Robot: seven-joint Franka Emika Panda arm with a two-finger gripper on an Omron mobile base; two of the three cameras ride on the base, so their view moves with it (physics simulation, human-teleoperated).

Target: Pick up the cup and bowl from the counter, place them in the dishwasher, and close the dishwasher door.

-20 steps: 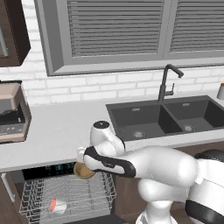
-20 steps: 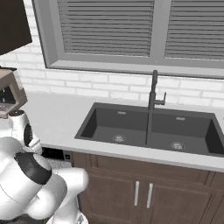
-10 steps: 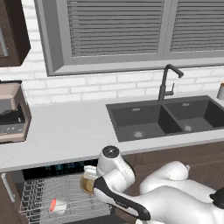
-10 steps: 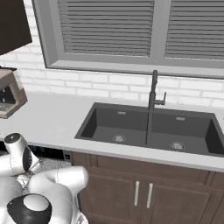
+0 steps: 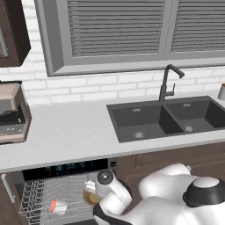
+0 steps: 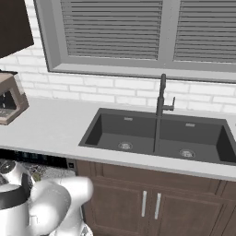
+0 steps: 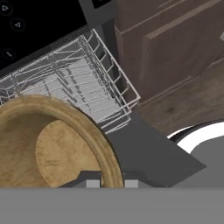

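My gripper [image 7: 112, 182] is shut on the rim of the golden-brown bowl [image 7: 52, 148], which fills the lower left of the hand view. In the left base view the bowl [image 5: 90, 197] hangs low over the dishwasher's white wire rack [image 5: 41, 200], below the counter [image 5: 66, 132]. The cup [image 5: 57, 206], white with a red top, lies in that rack to the left of the bowl. The dishwasher [image 5: 66, 168] stands open, its black control strip showing teal lights. Its dark grey door [image 7: 146, 151] lies folded down below the rack [image 7: 83, 83].
A dark double sink [image 5: 167, 117] with a black faucet [image 5: 168, 83] is set into the counter to the right. A coffee machine [image 5: 11, 113] stands at the counter's left end. Brown wooden cabinets [image 6: 152, 203] flank the dishwasher. A pale cup [image 5: 222, 91] sits far right.
The arm has come down from counter-edge height, carrying the bowl lower and slightly right over the rack. The cup in the rack has not moved.
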